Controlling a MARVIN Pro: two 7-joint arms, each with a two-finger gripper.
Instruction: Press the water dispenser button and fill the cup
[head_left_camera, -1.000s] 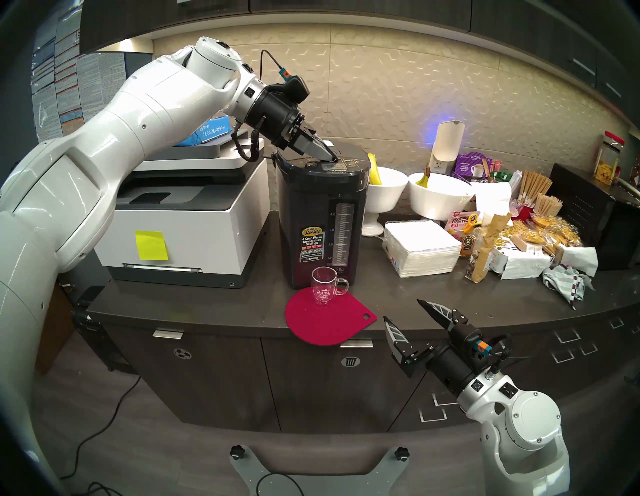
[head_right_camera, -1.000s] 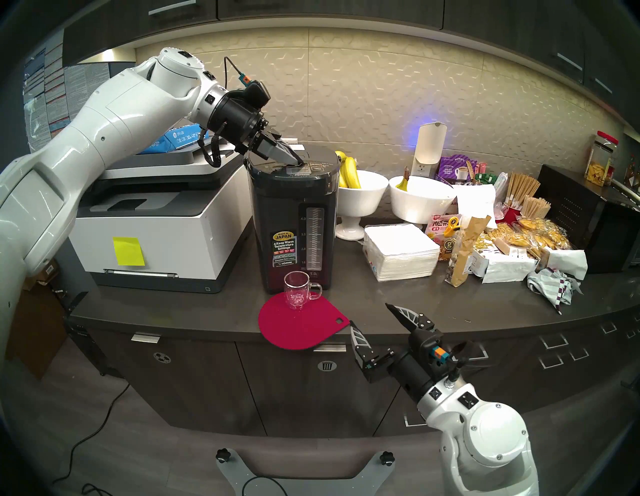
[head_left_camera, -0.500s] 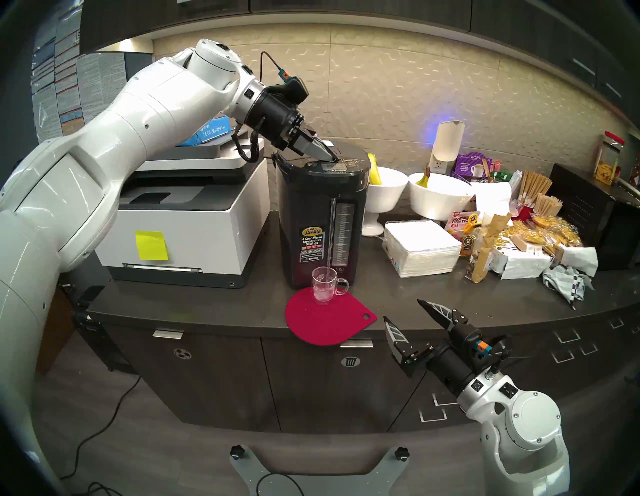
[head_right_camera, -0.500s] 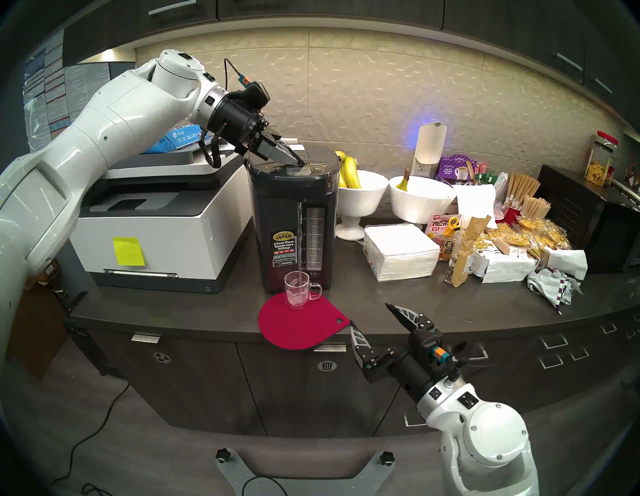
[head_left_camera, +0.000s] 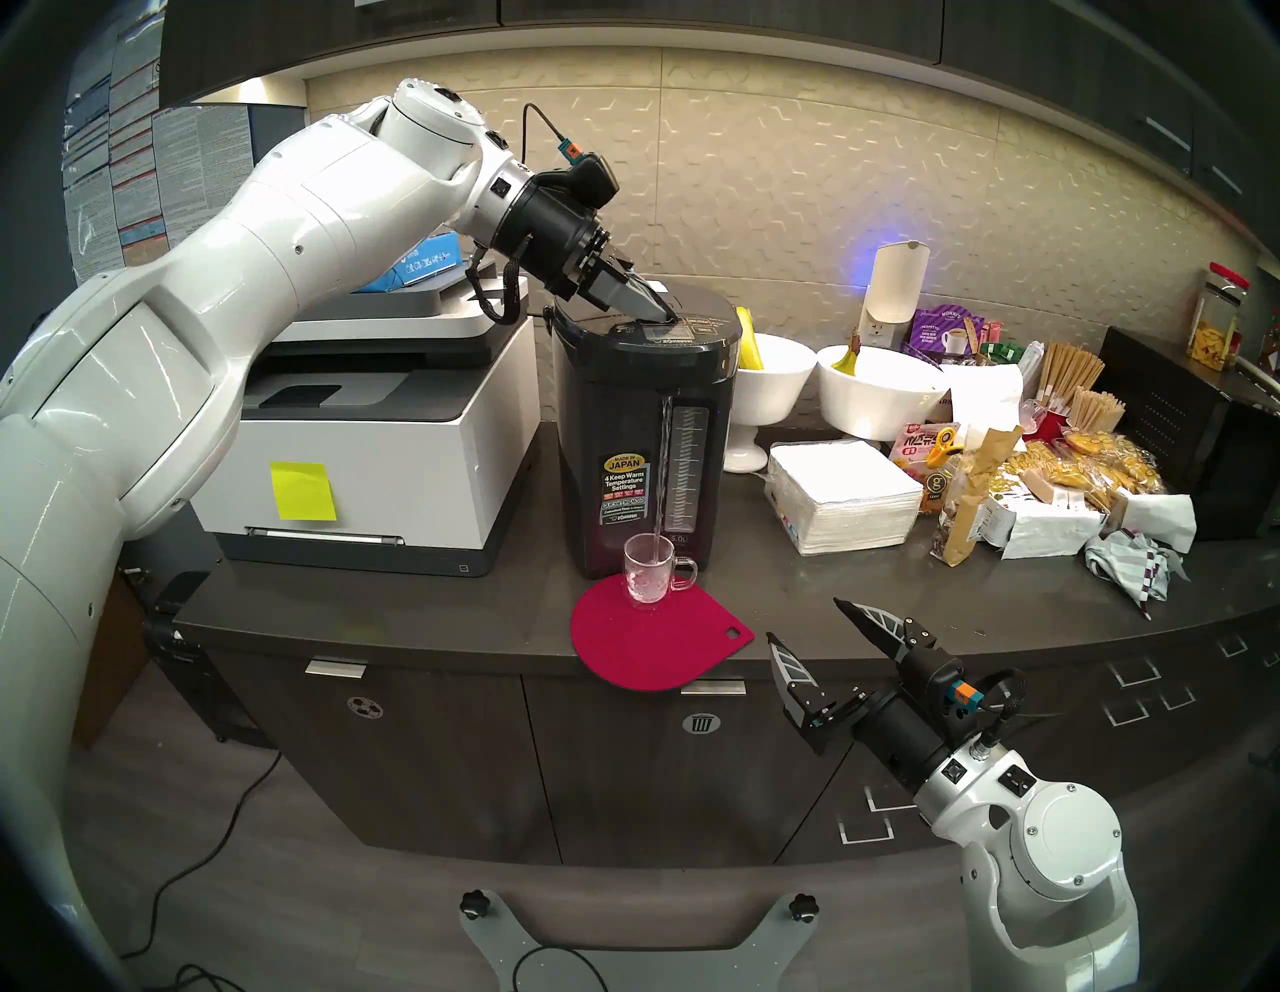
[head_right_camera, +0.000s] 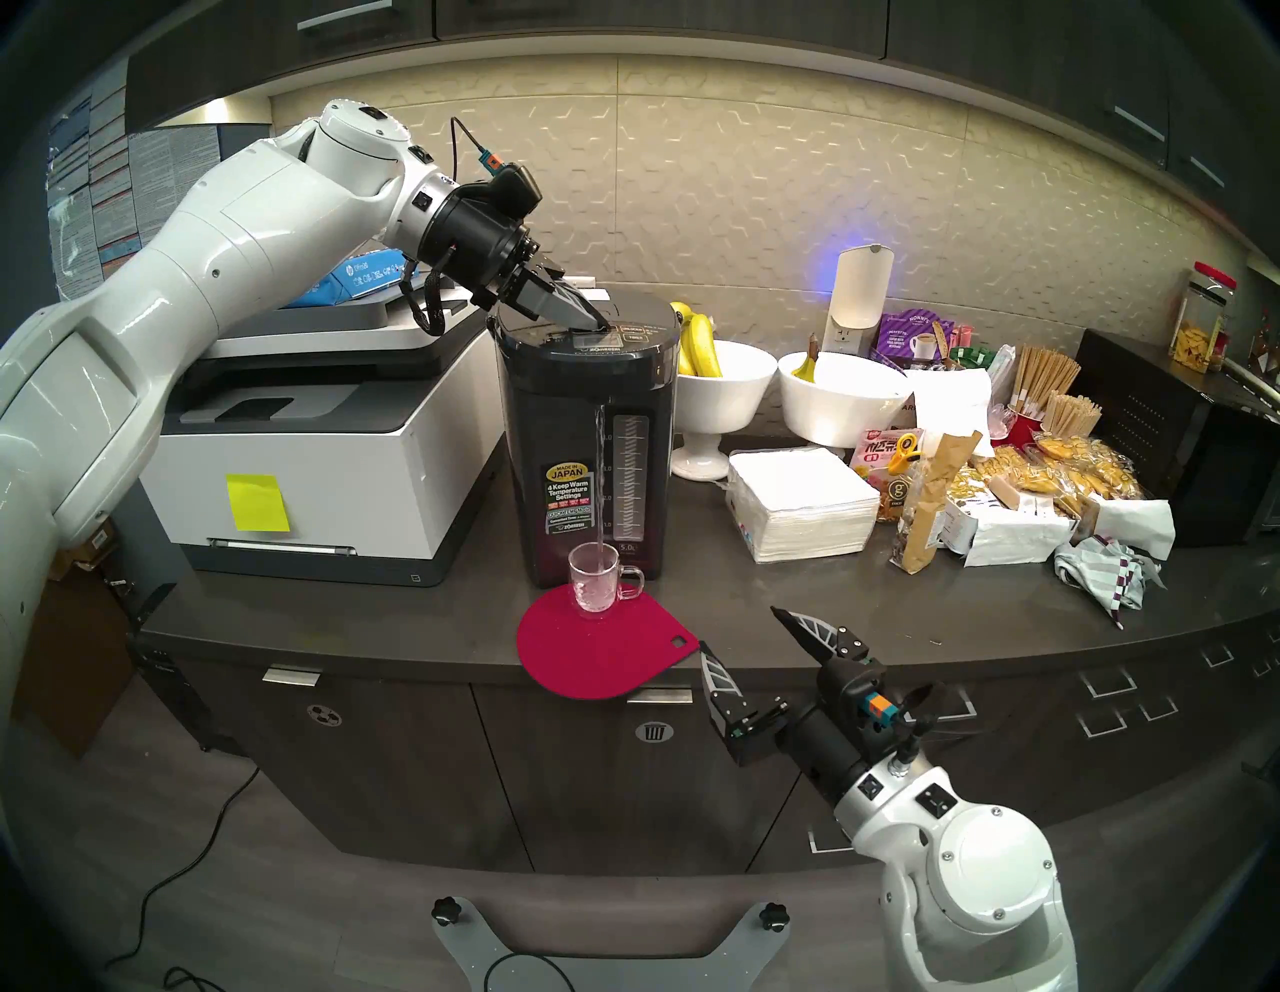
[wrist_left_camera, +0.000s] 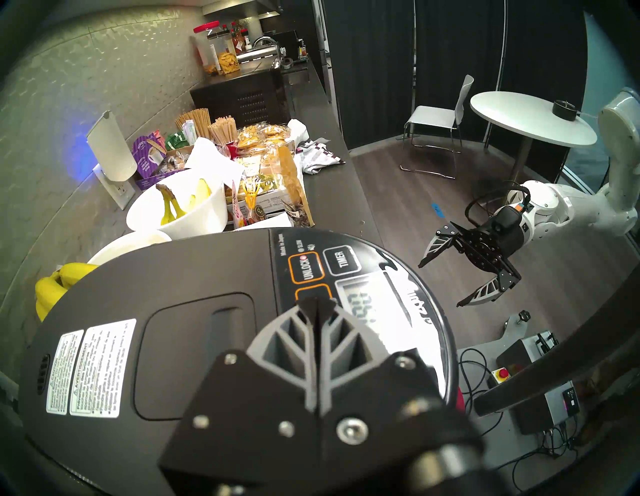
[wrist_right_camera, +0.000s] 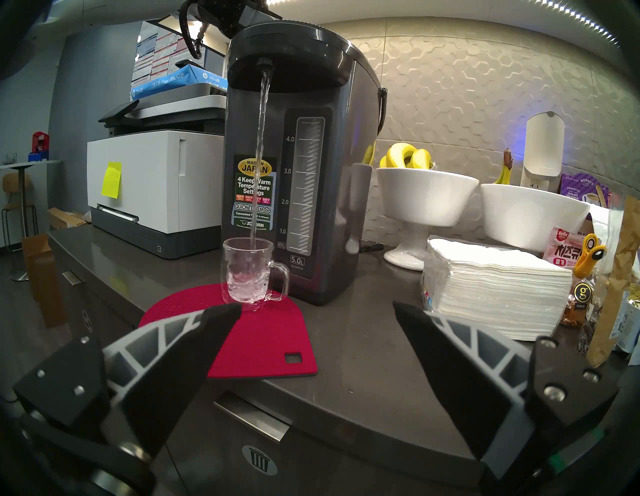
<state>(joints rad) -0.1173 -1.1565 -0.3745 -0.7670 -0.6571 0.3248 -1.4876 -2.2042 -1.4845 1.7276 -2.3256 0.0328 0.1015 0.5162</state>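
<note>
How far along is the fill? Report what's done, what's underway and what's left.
Done: the glass mug stands on the red mat under the spout of the water dispenser. Underway: the shut left gripper presses its tips on the orange-outlined button beside UNLOCK, and a water stream falls into the mug, now partly full. Left: fill higher, then lift off. The right gripper hangs open, idle.

Left of pot: printer (head_left_camera: 360, 443) stands just beside the water dispenser (head_left_camera: 641, 443); only a narrow gap.
Right of pot: footed white bowl (head_left_camera: 765, 388) and napkin stack (head_left_camera: 841, 495) near; a strip of bare counter (head_left_camera: 762, 596) between.
Front: red mat (head_left_camera: 651, 641) lies flat, cup (head_left_camera: 649, 571) on it under the stream; counter edge clear towards the right gripper (head_left_camera: 807, 627), its jaws apart.
Above lid: left gripper (head_left_camera: 668, 317) occupies the panel.
</note>
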